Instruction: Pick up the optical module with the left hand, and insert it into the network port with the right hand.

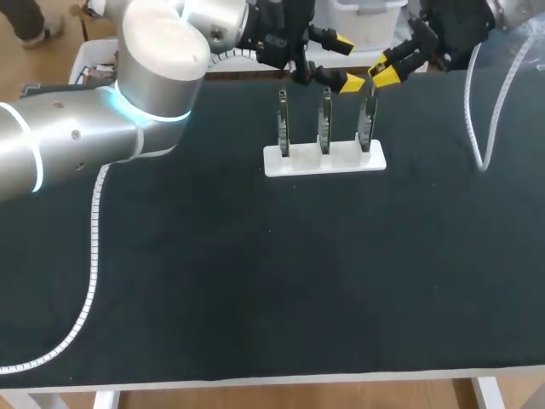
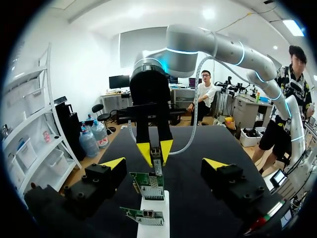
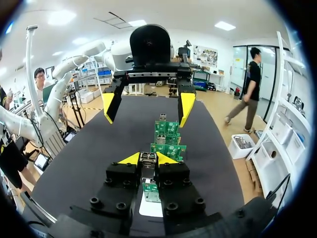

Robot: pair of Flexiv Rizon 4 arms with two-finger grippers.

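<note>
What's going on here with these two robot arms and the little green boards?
The right gripper is shut on a small silver optical module, holding it at the top of the end one of three upright green circuit boards standing in a white holder on the black table. The left gripper is open and empty, facing it over the row. Whether the module is seated yet can't be told.

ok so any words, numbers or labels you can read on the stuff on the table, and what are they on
No text can be read.
green boards: tiny marks on the parts, too small to read.
white holder: no print seen.
small module in the right pincer: no label seen.
black table: no print.
</note>
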